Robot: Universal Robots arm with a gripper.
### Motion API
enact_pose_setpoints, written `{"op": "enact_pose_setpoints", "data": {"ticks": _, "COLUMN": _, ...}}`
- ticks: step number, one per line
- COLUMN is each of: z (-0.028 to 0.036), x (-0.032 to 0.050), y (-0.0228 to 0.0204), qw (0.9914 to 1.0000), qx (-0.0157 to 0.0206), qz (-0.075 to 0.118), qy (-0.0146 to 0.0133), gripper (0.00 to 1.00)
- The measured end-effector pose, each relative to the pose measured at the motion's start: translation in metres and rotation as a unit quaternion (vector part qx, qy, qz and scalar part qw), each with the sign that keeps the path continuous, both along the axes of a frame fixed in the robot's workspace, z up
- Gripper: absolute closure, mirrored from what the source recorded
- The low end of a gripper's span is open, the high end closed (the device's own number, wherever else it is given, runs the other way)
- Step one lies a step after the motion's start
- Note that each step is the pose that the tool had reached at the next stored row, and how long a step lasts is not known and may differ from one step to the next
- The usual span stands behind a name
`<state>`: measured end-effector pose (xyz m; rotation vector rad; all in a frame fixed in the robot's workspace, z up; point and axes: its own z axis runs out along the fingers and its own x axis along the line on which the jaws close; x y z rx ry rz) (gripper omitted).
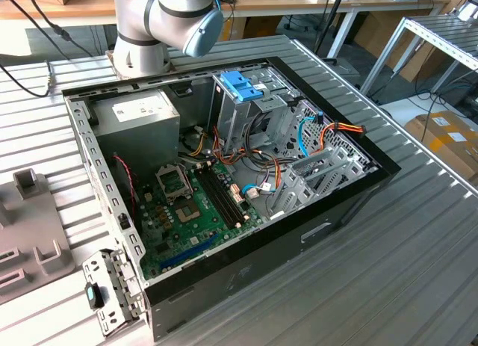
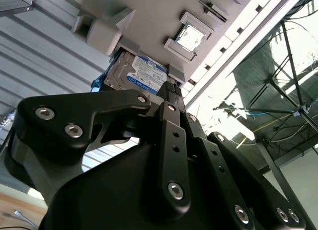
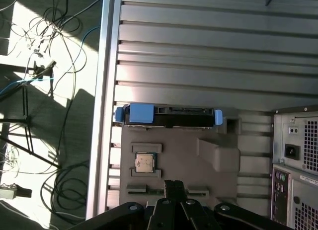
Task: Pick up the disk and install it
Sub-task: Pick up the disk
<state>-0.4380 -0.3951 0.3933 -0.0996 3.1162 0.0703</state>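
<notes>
task at its opening stage: nothing lifted, nothing installed. the gripper (image 3: 173, 183) is clenched on nothing, poised above the grey fixture tray (image 3: 208, 165). the disk (image 3: 169, 115) sits in that tray, ungrasped, outside the open computer case (image 1: 321, 234).

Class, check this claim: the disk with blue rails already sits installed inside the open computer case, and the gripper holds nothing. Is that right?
Not quite. In the first wrist view the disk rests on the grey tray on the table, outside the computer case, so it is not installed. The rest stands: the gripper holds nothing.
</notes>
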Motion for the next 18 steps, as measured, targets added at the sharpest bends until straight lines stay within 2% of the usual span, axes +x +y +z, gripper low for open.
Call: {"op": "enact_pose_setpoints", "data": {"ticks": 18, "z": 0.0, "x": 0.0, "y": 0.0, "qw": 0.99981, "qx": 0.0, "qz": 0.02, "qy": 0.0, "gripper": 0.89}}
